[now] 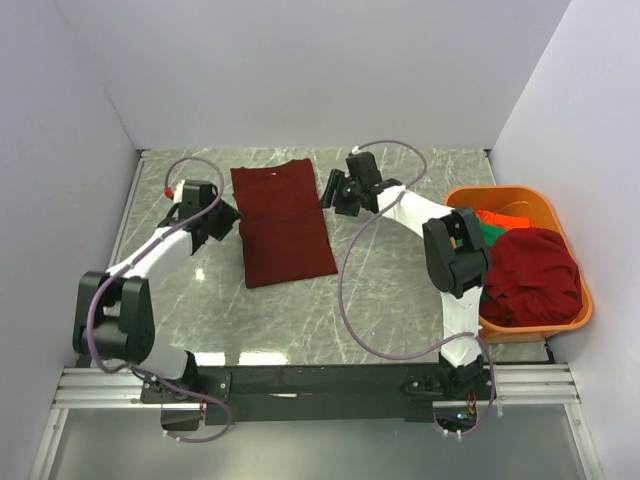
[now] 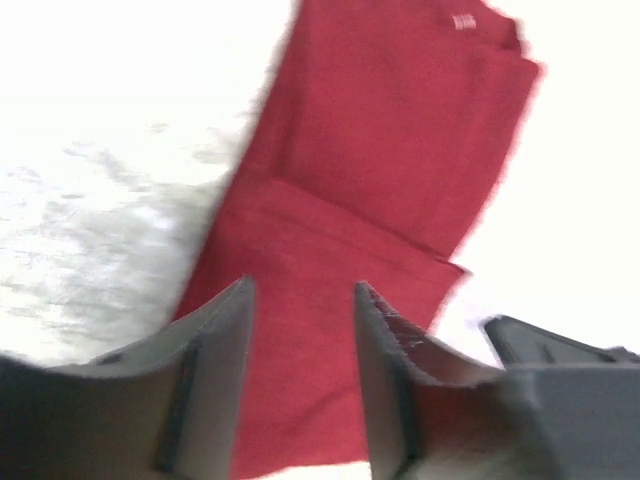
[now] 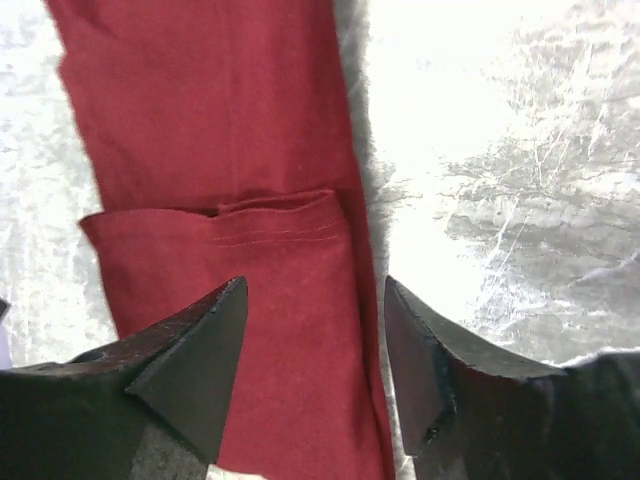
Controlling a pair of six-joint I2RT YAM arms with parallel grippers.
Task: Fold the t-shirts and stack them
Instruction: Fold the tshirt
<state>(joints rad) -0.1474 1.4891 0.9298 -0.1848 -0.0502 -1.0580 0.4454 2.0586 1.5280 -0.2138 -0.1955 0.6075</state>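
Grey table (image 1: 380, 290) holds a dark red t-shirt (image 1: 283, 225) folded long, with left tool (image 1: 232, 222) and right tool (image 1: 328, 190) open and empty beside it, maybe ready to fold it smaller.

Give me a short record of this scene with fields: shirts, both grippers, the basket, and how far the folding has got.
shirt on table: maroon t-shirt, folded into a long strip, flat on the marble table
left gripper: open, empty, beside the strip's left edge
right gripper: open, empty, beside the strip's right edge near its far end
basket: orange, at the table's right edge; holds a bundled maroon shirt, a green shirt and an orange-red shirt
progress: one shirt partly folded, no stack yet
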